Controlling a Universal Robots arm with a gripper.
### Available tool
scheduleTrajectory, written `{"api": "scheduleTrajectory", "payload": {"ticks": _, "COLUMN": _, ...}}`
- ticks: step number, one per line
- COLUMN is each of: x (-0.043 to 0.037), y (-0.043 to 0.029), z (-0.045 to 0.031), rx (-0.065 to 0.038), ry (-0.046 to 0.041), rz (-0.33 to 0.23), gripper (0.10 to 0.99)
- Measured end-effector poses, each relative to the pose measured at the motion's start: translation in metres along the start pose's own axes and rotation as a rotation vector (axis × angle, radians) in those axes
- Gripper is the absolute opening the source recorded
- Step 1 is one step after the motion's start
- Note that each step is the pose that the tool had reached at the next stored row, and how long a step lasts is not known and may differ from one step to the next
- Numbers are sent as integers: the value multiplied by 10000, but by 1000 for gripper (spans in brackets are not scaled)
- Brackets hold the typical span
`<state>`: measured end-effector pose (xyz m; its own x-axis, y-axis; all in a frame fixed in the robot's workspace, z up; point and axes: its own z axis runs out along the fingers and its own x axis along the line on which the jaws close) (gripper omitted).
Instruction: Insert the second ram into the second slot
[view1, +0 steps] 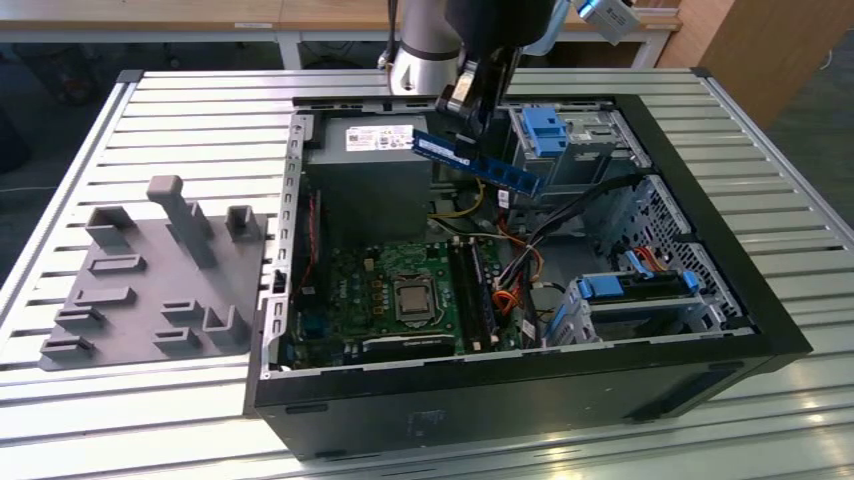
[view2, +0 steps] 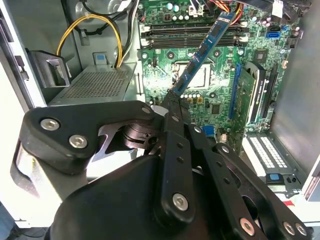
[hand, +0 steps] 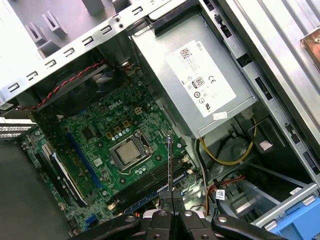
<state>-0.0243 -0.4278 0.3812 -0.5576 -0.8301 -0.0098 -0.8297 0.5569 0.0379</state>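
Note:
My gripper (view1: 465, 128) is shut on the second ram (view1: 478, 163), a thin blue circuit-board stick with dark chips. It holds the stick tilted in the air over the open computer case (view1: 694, 170), near the power supply. In the second wrist view the ram (view2: 206, 49) sticks out from the closed fingertips (view2: 172, 102) towards the motherboard. In the first wrist view the ram (hand: 169, 162) shows edge-on above the gripper (hand: 170, 202). The long black memory slots (view1: 475, 288) (view2: 195, 33) (hand: 150, 182) lie beside the processor socket (view1: 411, 296), well below the stick. Which one is the second slot I cannot tell.
A grey power supply (view1: 374, 175) fills the case's far corner. Light-blue drive-bay clips (view1: 547, 130) (view1: 621, 288) and loose cables (view1: 514, 265) sit at the exterior view's right. A grey fixture with pegs (view1: 160, 270) lies on the slatted table at the left.

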Motion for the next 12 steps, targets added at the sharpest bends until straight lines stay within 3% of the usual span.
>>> {"api": "scheduleTrajectory", "payload": {"ticks": 12, "x": 0, "y": 0, "z": 0, "rx": 3, "ry": -10, "rz": 274, "gripper": 114}}
